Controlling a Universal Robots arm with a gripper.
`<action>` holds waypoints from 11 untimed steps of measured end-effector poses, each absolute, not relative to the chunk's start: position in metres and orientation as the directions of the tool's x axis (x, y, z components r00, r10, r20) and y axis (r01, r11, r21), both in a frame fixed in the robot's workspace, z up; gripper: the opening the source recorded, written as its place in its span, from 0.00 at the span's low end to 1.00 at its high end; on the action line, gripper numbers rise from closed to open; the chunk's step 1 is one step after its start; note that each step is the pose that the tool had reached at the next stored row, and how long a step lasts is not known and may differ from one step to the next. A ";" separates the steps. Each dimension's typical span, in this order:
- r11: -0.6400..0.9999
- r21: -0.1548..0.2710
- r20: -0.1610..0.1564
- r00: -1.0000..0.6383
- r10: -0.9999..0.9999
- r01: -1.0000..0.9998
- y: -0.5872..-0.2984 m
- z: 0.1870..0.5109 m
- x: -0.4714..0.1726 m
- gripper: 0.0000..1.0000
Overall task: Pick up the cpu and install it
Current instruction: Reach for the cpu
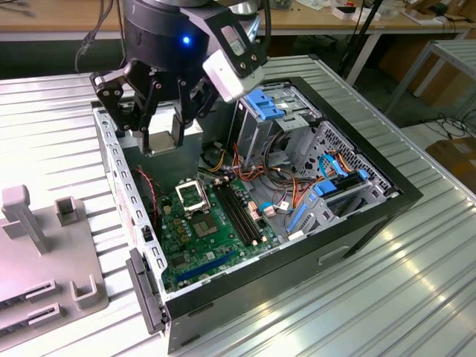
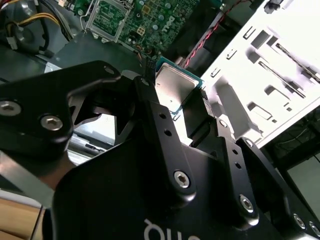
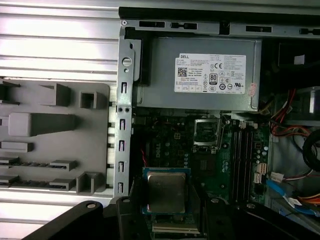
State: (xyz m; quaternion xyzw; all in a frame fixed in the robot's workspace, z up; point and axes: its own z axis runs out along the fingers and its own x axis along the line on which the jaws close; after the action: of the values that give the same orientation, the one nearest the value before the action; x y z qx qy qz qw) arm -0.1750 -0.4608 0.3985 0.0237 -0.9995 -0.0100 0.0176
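Observation:
The cpu (image 1: 161, 143) is a flat silver square with a thin green rim, and it hangs above the open computer case (image 1: 372, 208). My gripper (image 1: 160, 140) is shut on it, one black finger on each of two opposite edges. Both wrist views show the cpu (image 2: 174, 87) (image 3: 166, 191) clamped between the fingers (image 2: 150, 107), top face toward the camera. The silver socket frame (image 1: 192, 197) (image 3: 206, 131) sits on the green motherboard (image 1: 223, 238), below the gripper and toward the exterior view's right. Its middle shows bare.
A grey fixture tray (image 1: 37, 260) (image 3: 50, 140) lies outside the case at the exterior view's left. Inside the case are the power supply box (image 3: 200, 75), black memory slots (image 1: 238, 212), blue drive brackets (image 1: 271, 104) and loose cables (image 1: 294, 186). The case's metal side wall (image 1: 119, 171) stands close to the gripper.

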 end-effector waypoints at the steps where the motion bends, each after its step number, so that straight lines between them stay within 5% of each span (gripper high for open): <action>1: 0.999 0.021 0.035 -0.998 -0.048 -0.047 -0.461 0.399 -0.173 0.47; 11: 0.999 0.021 0.035 -0.998 -0.048 -0.047 -0.461 0.398 -0.141 0.47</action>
State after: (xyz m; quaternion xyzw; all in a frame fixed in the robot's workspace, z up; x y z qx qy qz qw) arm -0.1412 -0.4608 0.3983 0.0238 -0.9995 -0.0100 0.0180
